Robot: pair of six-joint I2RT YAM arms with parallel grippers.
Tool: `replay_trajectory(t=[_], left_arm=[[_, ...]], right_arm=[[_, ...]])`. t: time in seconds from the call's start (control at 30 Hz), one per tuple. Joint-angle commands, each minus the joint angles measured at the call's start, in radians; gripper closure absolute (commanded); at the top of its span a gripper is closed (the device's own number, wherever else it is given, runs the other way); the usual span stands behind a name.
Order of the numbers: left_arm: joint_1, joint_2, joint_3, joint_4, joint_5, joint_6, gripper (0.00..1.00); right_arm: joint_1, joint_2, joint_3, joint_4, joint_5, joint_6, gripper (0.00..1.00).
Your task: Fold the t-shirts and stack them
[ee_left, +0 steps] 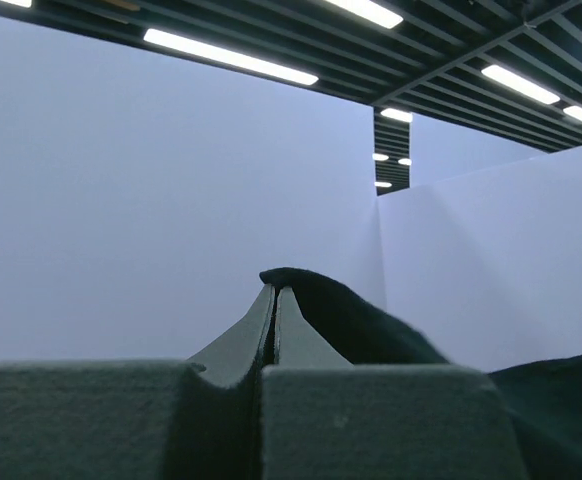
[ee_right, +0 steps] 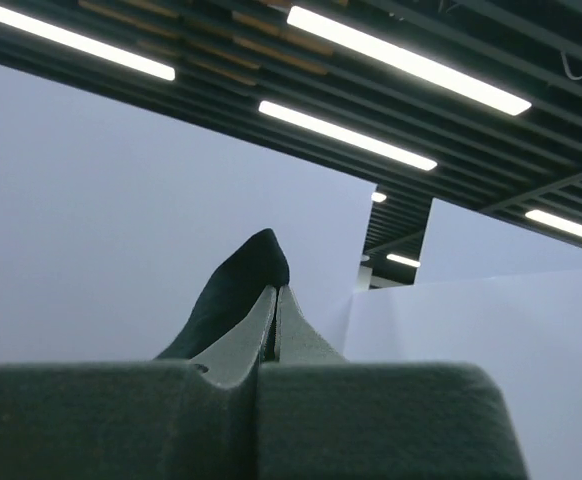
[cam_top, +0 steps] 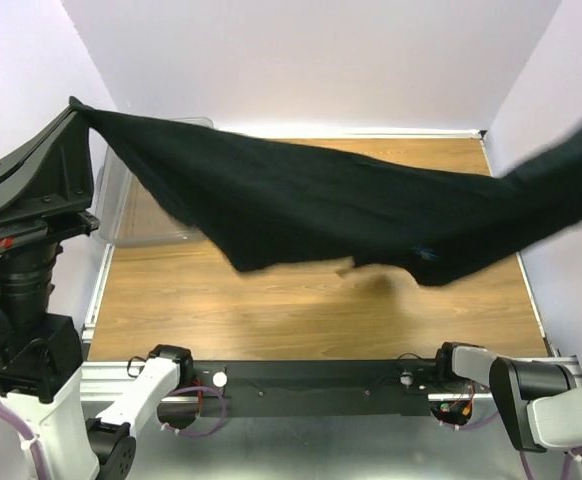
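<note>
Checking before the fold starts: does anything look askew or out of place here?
The t-shirt is not lying flat: it hangs in the air above the table, stretched between the left tool and the right tool, both shut on its cloth, sagging unevenly in the middle. No damage shows.

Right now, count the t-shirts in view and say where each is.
1. The t-shirt hangs stretched above the table, one end pinched in the left claw, the other in the right claw. The clear bin behind it may hide more.
</note>
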Motion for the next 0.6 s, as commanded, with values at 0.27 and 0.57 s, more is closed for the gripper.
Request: replay_trajectory(t=[0.27,0.57], left_arm=[[0.004,0.047,-0.513,0.156,-0.195,0.016,1.0],[0.002,0.51,-0.716,0.272,-0.224,0.006,1.0]], right_arm=[[0.031,0.0,-0.535,0.072,0.032,-0.034,0.99],[0.031,0.051,-1.297,0.424,-0.036,0.025,0.99]])
